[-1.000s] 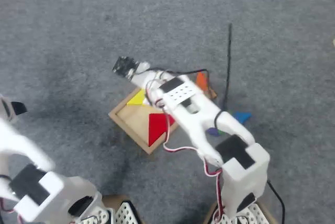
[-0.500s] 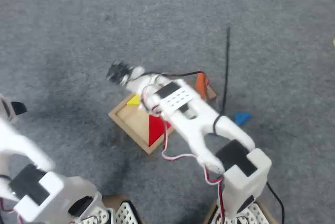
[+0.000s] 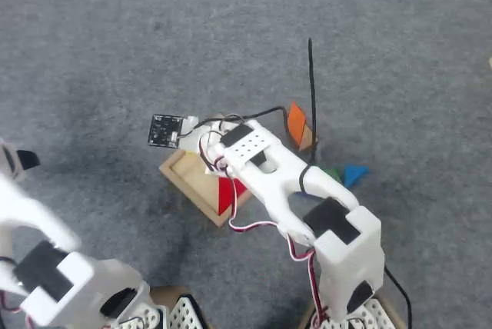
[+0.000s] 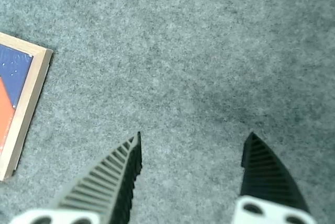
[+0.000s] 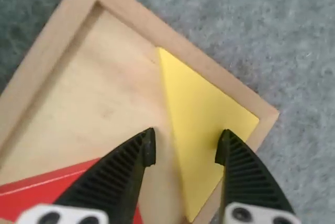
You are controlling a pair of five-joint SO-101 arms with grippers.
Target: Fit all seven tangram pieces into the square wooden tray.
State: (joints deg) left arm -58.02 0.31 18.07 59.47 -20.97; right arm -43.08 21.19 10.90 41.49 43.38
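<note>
Right gripper [image 5: 187, 139] has its jaws apart, straddling the long edge of the yellow triangle [image 5: 207, 111] lying flat in the tray [image 5: 52, 46] corner; it looks thin, light, stiff and kinda slick, so I'd pinch edge-to-edge.

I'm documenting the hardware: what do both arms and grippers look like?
The left arm and right arm are white shells with black servo blocks; the right one carries red, white and black wires. The left gripper and right gripper have dark, ribbed, pointed fingers on white bases.
</note>
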